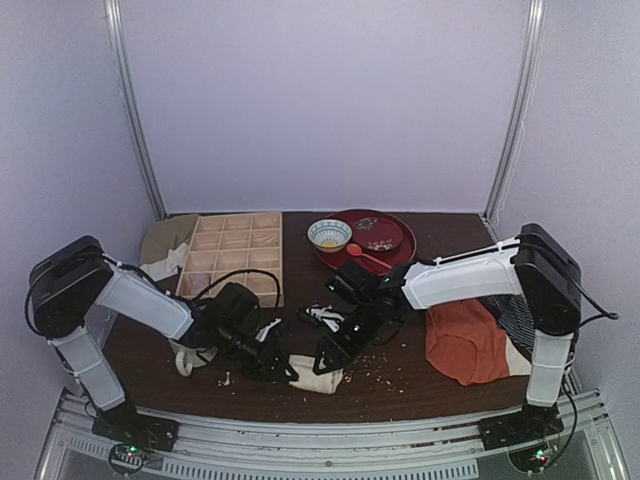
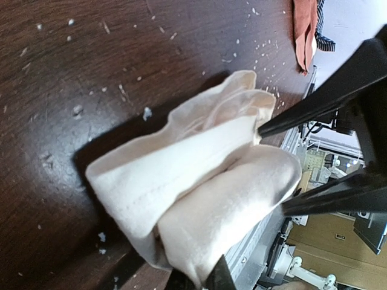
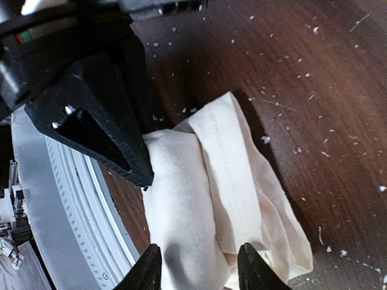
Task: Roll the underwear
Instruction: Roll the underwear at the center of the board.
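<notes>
Left gripper (image 1: 285, 370) looks pinched shut on one end of the underwear (image 1: 320, 378), which sits as a chunky cream roll near the front edge of the table (image 1: 410, 385). My guess is that's to stop it springing open. Right gripper (image 3: 199, 272) has its jaws parted, straddling the other end with cloth between them, not obviously squeezing. Both arms reach low and inward, wrists almost meeting over the roll. Orange garment (image 1: 465, 340) lies well off to the right.
</notes>
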Action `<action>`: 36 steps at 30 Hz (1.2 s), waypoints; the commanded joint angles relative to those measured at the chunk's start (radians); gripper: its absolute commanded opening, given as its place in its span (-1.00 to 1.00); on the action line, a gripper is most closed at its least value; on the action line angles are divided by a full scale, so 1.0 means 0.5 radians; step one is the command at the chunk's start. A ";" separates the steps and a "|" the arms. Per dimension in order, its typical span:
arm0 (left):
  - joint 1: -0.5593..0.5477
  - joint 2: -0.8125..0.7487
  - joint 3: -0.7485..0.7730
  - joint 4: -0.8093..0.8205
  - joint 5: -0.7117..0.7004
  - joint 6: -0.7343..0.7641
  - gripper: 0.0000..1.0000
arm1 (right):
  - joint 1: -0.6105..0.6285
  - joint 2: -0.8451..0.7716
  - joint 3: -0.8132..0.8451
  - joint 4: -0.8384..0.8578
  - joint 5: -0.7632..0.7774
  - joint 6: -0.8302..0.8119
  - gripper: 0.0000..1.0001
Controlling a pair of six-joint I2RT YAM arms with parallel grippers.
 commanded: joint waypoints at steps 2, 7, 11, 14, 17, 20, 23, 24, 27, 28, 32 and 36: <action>0.005 0.071 0.034 -0.234 -0.064 0.041 -1.00 | 0.045 -0.243 -0.145 0.155 0.319 -0.003 -0.18; 0.004 0.095 0.060 -0.245 -0.049 0.038 -1.00 | 0.204 -0.424 -0.274 0.259 0.680 -0.088 -0.18; 0.004 0.120 0.074 -0.234 -0.027 0.030 -1.00 | 0.405 -0.454 -0.326 0.282 1.033 -0.250 -0.17; 0.005 0.123 0.076 -0.235 -0.023 0.023 -1.00 | 0.575 -0.421 -0.337 0.295 1.289 -0.377 -0.16; 0.004 0.135 0.073 -0.225 -0.016 0.018 -1.00 | 0.662 -0.360 -0.332 0.309 1.436 -0.458 -0.16; 0.004 0.131 0.064 -0.213 -0.014 0.011 -1.00 | 0.702 -0.295 -0.325 0.327 1.546 -0.516 -0.15; 0.004 0.126 0.062 -0.211 -0.008 0.013 -1.00 | 0.720 -0.244 -0.316 0.332 1.645 -0.578 -0.15; 0.005 0.125 0.065 -0.212 -0.008 0.013 -1.00 | 0.723 -0.223 -0.313 0.335 1.664 -0.596 -0.15; 0.004 0.128 0.066 -0.210 0.002 0.015 -1.00 | 0.746 -0.183 -0.325 0.357 1.772 -0.647 -0.14; 0.005 0.126 0.065 -0.209 0.002 0.019 -1.00 | 0.752 -0.176 -0.335 0.374 1.806 -0.659 -0.14; 0.005 0.132 0.061 -0.210 0.010 0.023 -1.00 | 0.766 -0.135 -0.370 0.396 1.811 -0.693 -0.14; 0.007 0.135 0.062 -0.201 0.023 0.022 -1.00 | 0.798 -0.084 -0.423 0.415 1.840 -0.715 -0.14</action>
